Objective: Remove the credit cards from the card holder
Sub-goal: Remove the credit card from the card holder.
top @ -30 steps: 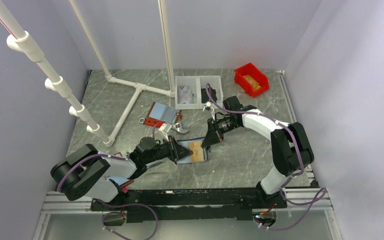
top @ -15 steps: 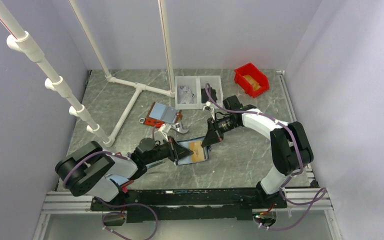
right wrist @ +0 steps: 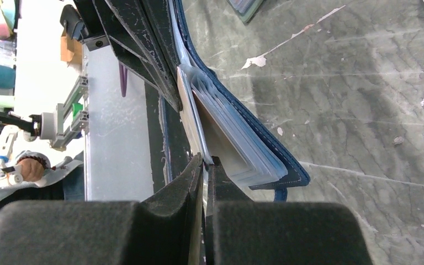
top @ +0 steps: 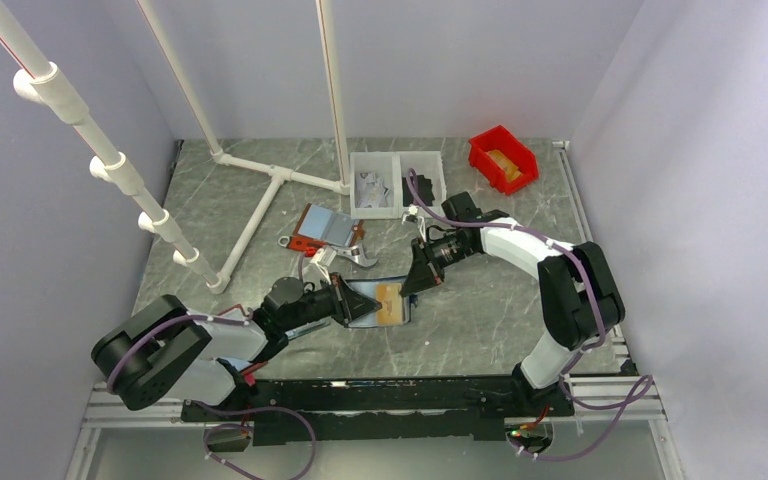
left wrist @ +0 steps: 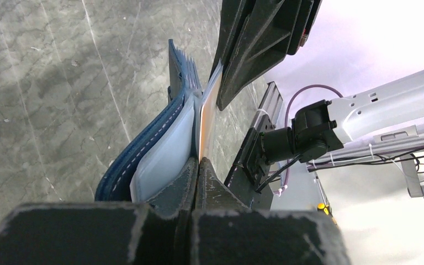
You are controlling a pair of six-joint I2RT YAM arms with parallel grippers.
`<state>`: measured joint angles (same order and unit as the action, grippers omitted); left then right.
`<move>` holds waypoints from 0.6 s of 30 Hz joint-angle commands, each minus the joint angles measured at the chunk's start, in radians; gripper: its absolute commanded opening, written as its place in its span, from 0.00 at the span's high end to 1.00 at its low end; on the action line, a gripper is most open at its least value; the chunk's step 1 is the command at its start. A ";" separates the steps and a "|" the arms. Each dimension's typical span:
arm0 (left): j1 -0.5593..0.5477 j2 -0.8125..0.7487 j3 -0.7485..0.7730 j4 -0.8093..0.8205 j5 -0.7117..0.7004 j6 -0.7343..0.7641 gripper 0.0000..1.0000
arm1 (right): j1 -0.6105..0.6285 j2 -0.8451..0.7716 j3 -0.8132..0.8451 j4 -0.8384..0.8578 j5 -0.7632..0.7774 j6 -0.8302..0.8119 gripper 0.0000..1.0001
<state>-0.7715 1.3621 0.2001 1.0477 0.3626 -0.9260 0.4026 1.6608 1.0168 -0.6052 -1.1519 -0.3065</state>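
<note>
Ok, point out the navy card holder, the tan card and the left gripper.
card holder (left wrist: 139,148): left wrist view, on the navy stitched outer cover.
tan card (top: 389,303): top external view, on its face.
left gripper (left wrist: 199,165): left wrist view, between its shut fingertips.

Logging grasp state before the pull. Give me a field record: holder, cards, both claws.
card holder: navy, open, pinched from both sides
tan card: seated in the holder, face showing
black card: not visible
left claw: shut on the holder's edge
right claw: shut on the opposite edge; unclear whether it pinches the card too
cards out: none yet
</note>
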 commanded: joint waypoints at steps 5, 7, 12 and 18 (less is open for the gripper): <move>0.016 -0.050 -0.004 0.071 0.048 -0.001 1.00 | -0.002 0.016 0.032 -0.011 0.023 -0.052 1.00; 0.018 -0.049 -0.006 0.074 0.054 -0.004 1.00 | -0.002 0.018 0.032 -0.012 0.025 -0.054 1.00; 0.025 -0.050 -0.012 0.079 0.061 -0.011 1.00 | -0.002 0.023 0.032 -0.013 0.026 -0.057 1.00; 0.032 -0.067 -0.026 0.070 0.055 -0.017 1.00 | -0.002 0.029 0.032 -0.016 0.030 -0.062 1.00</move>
<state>-0.7498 1.3430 0.1852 1.0344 0.3882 -0.9298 0.4114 1.6802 1.0203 -0.6212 -1.1591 -0.3225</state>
